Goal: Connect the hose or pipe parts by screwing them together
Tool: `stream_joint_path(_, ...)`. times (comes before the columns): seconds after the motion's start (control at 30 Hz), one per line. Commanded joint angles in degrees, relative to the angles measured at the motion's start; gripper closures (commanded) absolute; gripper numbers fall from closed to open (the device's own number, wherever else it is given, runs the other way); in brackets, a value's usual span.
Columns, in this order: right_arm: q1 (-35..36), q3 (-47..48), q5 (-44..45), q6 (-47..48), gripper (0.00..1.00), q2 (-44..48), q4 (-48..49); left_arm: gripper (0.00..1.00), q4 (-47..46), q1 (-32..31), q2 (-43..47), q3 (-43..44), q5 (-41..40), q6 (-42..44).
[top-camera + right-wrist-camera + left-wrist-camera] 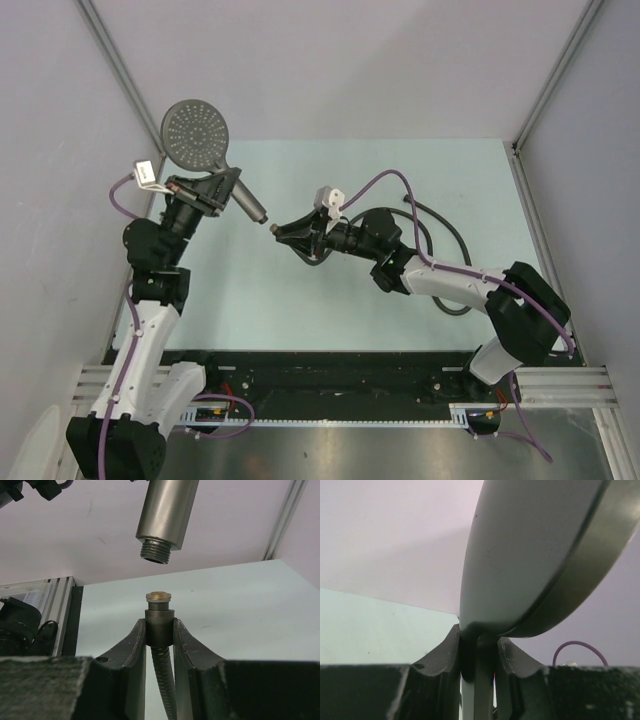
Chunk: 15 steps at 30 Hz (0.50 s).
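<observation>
The jaws of your left gripper (pixel 218 190) pinch the dark grey shower head (pixel 195 130) by its handle, above the counter (pixel 300 310), threaded end bare. The jaws of your right gripper (pixel 160 626) clamp the ribbed hose (pixel 164 680) under its brass-tipped nut, close to that thread but apart.

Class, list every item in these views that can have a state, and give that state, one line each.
shower head: held in the air, threaded handle end bare, not joined.
hose: unconnected; its end fitting faces the handle thread across a gap.
left gripper: shut on the shower head's handle.
right gripper: shut on the hose's end fitting.
</observation>
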State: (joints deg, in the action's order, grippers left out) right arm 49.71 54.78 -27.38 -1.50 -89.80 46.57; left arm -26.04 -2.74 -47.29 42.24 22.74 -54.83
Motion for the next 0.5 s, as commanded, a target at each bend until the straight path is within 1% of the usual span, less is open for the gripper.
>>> stream_joint_path(0.0, 0.6, 3.1, 1.5, -1.5, 1.00, -0.2, 4.1, 1.00, -6.0, -1.1, 0.0, -0.7, 0.1, -0.8)
stream_joint_path(0.33, 0.6, 4.0, 2.3, -5.2, 1.00, -0.9, 7.5, 0.99, -7.2, -5.3, -1.4, -4.1, -1.7, 0.9)
stream_joint_path(0.47, 0.6, 4.3, 4.3, -5.8, 1.00, -1.3, 8.1, 1.00, -7.3, -6.4, -0.6, -5.6, -2.6, 1.5)
